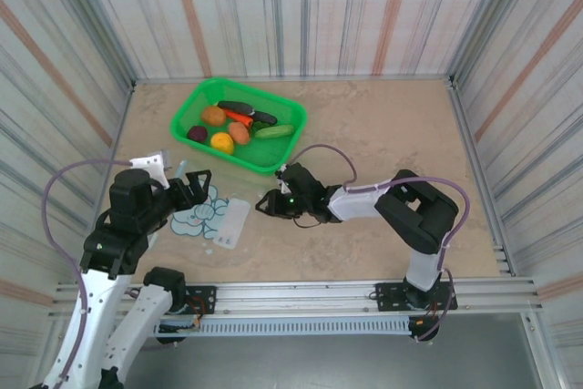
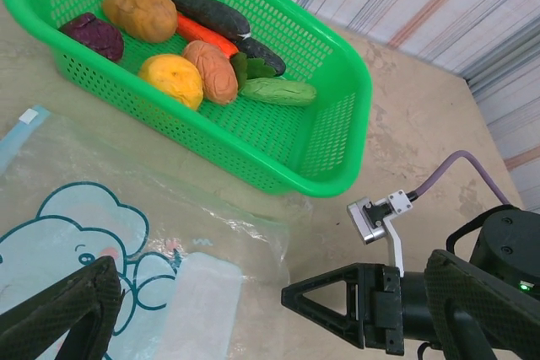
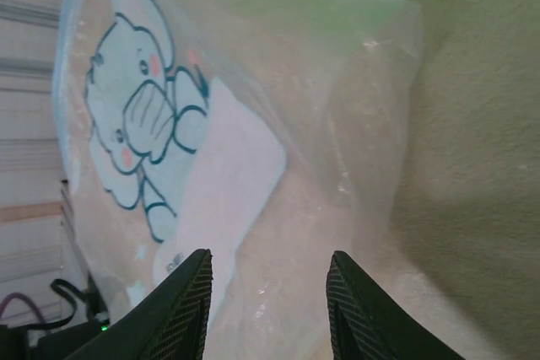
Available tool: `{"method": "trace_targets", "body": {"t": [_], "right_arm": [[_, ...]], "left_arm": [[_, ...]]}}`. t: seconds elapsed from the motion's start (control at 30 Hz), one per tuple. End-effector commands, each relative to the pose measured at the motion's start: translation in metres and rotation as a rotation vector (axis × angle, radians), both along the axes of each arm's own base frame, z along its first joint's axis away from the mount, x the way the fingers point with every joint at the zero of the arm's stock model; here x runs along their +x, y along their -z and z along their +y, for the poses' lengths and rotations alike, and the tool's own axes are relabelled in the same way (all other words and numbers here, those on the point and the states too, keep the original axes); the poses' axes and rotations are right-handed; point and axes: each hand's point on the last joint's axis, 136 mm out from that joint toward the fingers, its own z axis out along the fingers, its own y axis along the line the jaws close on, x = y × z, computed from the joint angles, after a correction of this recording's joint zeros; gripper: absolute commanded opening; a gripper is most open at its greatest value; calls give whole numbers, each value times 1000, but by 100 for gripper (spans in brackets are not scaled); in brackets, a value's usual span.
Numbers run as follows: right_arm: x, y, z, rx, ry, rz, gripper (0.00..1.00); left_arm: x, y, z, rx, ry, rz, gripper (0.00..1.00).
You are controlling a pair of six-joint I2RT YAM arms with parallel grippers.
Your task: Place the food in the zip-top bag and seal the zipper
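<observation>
Striped panels wall in a beige surface (image 1: 392,134). From above, the left claw (image 1: 194,187) gapes wide over one end of the zip-top bag (image 1: 211,216), while the right claw (image 1: 264,203) noses the other end, seemingly to steady it. Left wrist: the food (image 2: 171,80) sits unpacked in the green basket (image 2: 337,137) beyond the claw. Right wrist: the fingers (image 3: 190,292) are half-narrowed, with bag film just ahead and nothing pinched.

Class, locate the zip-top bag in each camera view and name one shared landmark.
Top external: zip-top bag lies left of centre, just below the green basket.
Left wrist: zip-top bag at lower left, below the basket.
Right wrist: zip-top bag spans left and centre.
Shared landmark: its blue cartoon print.
</observation>
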Motion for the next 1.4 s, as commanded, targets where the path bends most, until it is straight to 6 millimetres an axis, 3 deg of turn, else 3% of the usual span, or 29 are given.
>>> {"method": "trace_targets", "body": {"t": [0.0, 0.2, 0.43, 0.63, 0.87, 1.03, 1.23, 1.37], "right_arm": [[-3, 20, -11, -83, 38, 19, 39], [-15, 12, -5, -55, -39, -1, 36], [-20, -18, -13, -45, -81, -68, 29], [-18, -1, -25, -65, -63, -9, 30], [-12, 23, -19, -72, -42, 36, 33], [-9, 29, -6, -54, -63, 53, 31], [-2, 29, -5, -46, -45, 57, 8], [1, 30, -33, -95, -11, 100, 0]], "left_arm": [[-3, -1, 6, 59, -10, -18, 96], [0, 3, 1, 57, 6, -29, 95], [0, 4, 0, 68, 14, -29, 95], [0, 4, -1, 66, 20, -29, 95], [0, 3, -1, 72, 25, -32, 95], [0, 4, -3, 68, 35, -30, 94], [1, 4, -3, 71, 35, -30, 94], [1, 4, -2, 71, 30, -27, 94]]}}
